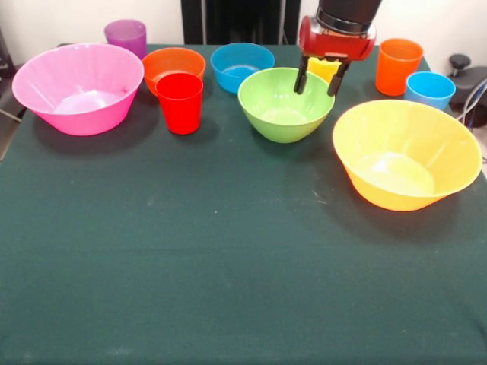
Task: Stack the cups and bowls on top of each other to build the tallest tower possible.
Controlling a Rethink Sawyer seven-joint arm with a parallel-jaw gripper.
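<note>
You're looking at a dark green cloth (pixel 228 266) covering the table, a pale wall (pixel 61 19) behind. The gripper (pixel 318 80) hangs with fingers spread wide over the green bowl's (pixel 283 106) far rim, the yellow cup (pixel 324 68) just behind. All cups and bowls stand separately around the green bowl, none stacked.

Front camera faces robot across table (pixel 228 289), elevated.

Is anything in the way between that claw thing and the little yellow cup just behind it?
Nothing visible: the end effector hangs open directly in front of the small yellow plastic cup. The lime green plastic bowl sits just below, in front of both.
</note>
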